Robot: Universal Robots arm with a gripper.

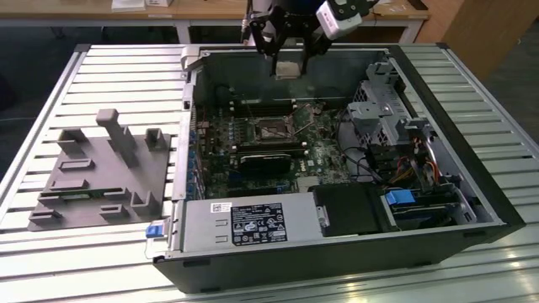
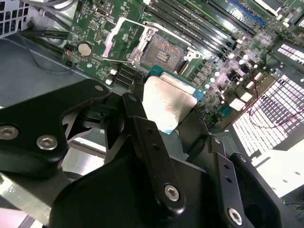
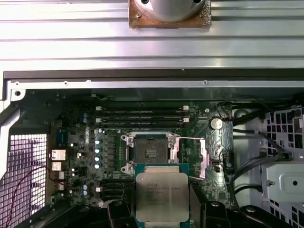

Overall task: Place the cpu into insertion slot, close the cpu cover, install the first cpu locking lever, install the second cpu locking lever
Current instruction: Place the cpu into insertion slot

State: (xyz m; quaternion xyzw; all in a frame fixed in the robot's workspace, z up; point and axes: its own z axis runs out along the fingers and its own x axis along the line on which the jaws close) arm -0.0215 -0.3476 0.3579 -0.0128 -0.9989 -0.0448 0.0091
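My gripper (image 1: 286,63) hangs above the far wall of the open computer case, shut on the cpu (image 1: 286,69), a small square chip with a pale metal top. In both wrist views the cpu (image 2: 166,99) (image 3: 161,194) sits between the black fingers (image 2: 137,118), held flat above the green motherboard. The insertion slot (image 1: 271,129) (image 2: 164,52) (image 3: 149,152) lies bare below, its dark middle exposed. The cpu cover (image 2: 126,40) (image 3: 202,161), a silvery frame with a square cut-out, is swung open beside the slot.
The case (image 1: 471,208) lies on a slatted metal table. Inside are a power supply (image 1: 244,221), a drive cage (image 1: 387,113), cables and long memory slots (image 3: 142,116). A dark rounded component (image 1: 265,164) sits near the slot. A grey fixture block (image 1: 101,170) stands at the exterior view's left.
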